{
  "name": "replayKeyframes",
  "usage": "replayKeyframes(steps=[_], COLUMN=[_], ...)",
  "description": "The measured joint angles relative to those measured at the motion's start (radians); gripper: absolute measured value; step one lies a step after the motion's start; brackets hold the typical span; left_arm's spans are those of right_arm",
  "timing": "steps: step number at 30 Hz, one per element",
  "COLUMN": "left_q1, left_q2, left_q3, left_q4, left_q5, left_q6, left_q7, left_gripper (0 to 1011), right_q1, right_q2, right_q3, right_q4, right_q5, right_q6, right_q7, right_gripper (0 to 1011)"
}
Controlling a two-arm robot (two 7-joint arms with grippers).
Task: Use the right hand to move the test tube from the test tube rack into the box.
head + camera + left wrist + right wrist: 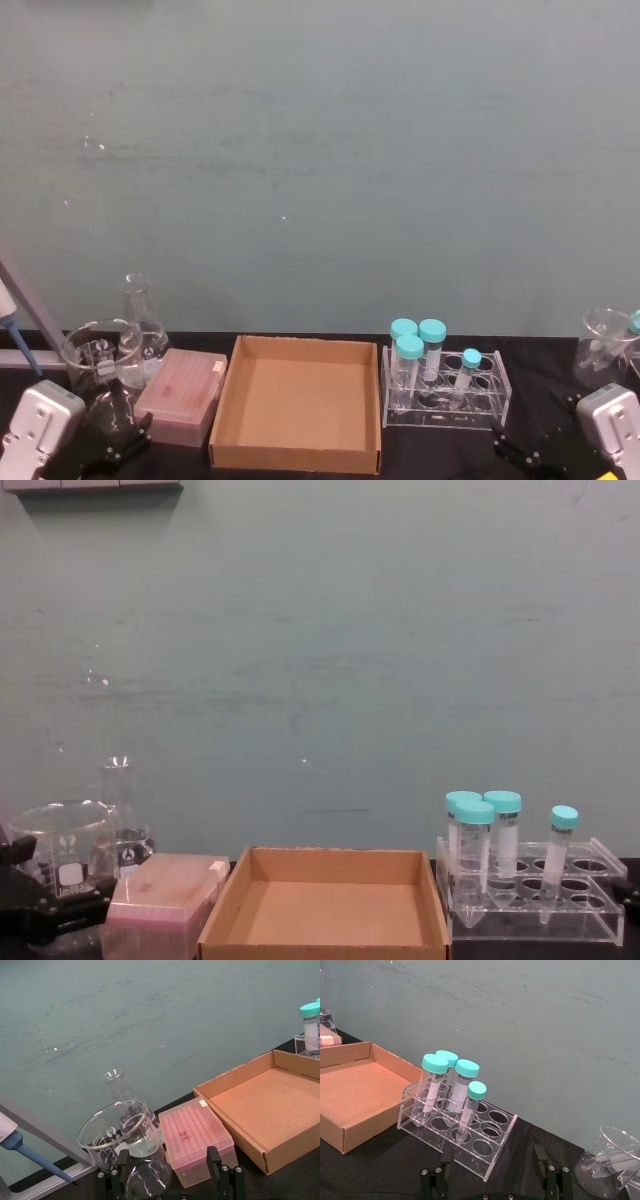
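Observation:
The slim test tube (468, 372) (470, 1109) (558, 858) with a small teal cap stands upright in the clear test tube rack (494, 402) (492, 1157) (530, 922), in its right part. The brown cardboard box (300, 400) (270, 1105) (350, 1090) (320, 915) lies just left of the rack, with nothing in it. My right gripper (525, 452) (495, 1182) sits low at the near right, short of the rack, open and holding nothing. My left gripper (115, 445) (170, 1185) rests at the near left, open, in front of the glassware.
Three wider teal-capped tubes (412, 350) (445, 1080) fill the rack's left holes. A pink lidded box (182, 396) (197, 1140), a beaker (98, 352) and a flask (140, 315) stand left of the cardboard box. Another beaker (605, 345) (610, 1160) stands at the far right. A pipette (30, 1155) hangs at the far left.

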Motion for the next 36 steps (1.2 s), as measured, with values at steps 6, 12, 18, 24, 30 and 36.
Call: replayKeyframes(steps=[6,12,18,24,30,36], left_q1=[0.000,0.000,0.000,0.000,0.000,0.000], left_q2=[0.000,0.000,0.000,0.000,0.000,0.000], left_q3=[0.000,0.000,0.000,0.000,0.000,0.000], left_q4=[0.000,0.000,0.000,0.000,0.000,0.000], left_q5=[0.000,0.000,0.000,0.000,0.000,0.000], left_q6=[0.000,0.000,0.000,0.000,0.000,0.000], left_q7=[0.000,0.000,0.000,0.000,0.000,0.000], left_gripper=[1000,1000,1000,1000,1000,1000], right_q1=[0.000,0.000,0.000,0.000,0.001,0.031], right_q2=[0.000,0.000,0.000,0.000,-0.003,-0.029], right_q3=[0.000,0.000,0.000,0.000,0.006,0.015], right_q4=[0.000,0.000,0.000,0.000,0.002,0.028], right_q5=[0.000,0.000,0.000,0.000,-0.002,-0.008], right_q6=[0.000,0.000,0.000,0.000,-0.015,-0.044], right_q7=[0.000,0.000,0.000,0.000,0.011,0.049], right_gripper=[1003,1003,1003,1003,1003,1003])
